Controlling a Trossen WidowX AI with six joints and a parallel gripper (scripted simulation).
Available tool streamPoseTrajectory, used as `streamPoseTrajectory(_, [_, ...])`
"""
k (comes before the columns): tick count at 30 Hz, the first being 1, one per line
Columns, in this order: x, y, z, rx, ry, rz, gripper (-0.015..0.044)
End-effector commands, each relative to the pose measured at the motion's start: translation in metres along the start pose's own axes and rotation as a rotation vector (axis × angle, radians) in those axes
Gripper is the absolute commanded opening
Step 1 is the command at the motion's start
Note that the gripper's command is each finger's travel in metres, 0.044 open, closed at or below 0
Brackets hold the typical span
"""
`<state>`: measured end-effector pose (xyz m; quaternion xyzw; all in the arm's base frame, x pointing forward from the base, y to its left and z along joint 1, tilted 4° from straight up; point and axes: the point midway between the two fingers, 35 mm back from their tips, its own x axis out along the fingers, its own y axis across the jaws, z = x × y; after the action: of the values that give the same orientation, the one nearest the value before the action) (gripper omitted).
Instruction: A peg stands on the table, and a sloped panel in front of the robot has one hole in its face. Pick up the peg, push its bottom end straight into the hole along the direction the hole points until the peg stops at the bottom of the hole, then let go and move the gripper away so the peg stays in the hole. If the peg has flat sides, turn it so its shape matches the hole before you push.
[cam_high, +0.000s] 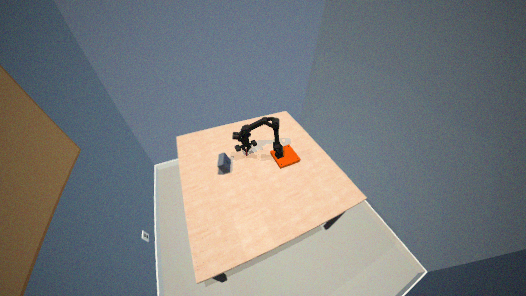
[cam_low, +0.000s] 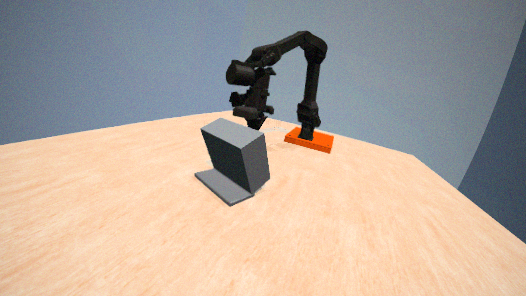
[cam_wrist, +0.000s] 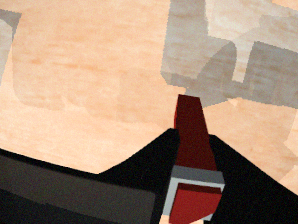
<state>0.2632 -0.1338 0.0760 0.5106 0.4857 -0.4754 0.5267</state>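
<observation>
1. One brown slab (cam_high: 37, 150) fills the left side of the top view, cut off by the frame; what it belongs to, I cannot tell. Right of it, low on the wall, is a small pale plate (cam_high: 145, 236), its markings too small to read.
2. The grey block (cam_high: 224, 163) (cam_low: 235, 155) stands on the table (cam_high: 250, 210) (cam_low: 350, 225) (cam_wrist: 90, 65), leaning over its thin foot. Its hole cannot be made out in either view.
3. The claw (cam_high: 246, 150) (cam_low: 256, 125) (cam_wrist: 189, 141) is closed on the peg (cam_high: 246, 153) (cam_wrist: 193, 122), one black finger on each side of the dark red shaft. The peg is between the block and the arm's base, outside the block. In the top view it is only a red speck; the exterior view does not show it. Whether its bottom touches the table, I cannot tell. Its grey collar and red end crowd the wrist view's lower edge.
4. The black arm (cam_high: 270, 120) (cam_low: 312, 75) arches over to the right, down to an orange plate (cam_high: 293, 159) (cam_low: 325, 144), its foot hiding part of that.
</observation>
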Motion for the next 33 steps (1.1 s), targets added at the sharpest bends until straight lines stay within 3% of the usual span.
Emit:
streamPoseTrajectory(1, [-0.015, 0.003, 0.002, 0.000, -0.009, 0.014, 0.0000])
streamPoseTrajectory(17, [-0.073, 0.002, -0.001, 0.003, -0.011, 0.010, 0.0000])
streamPoseTrajectory(33, [-0.067, 0.011, -0.005, -0.093, -0.070, 0.054, 0.0000])
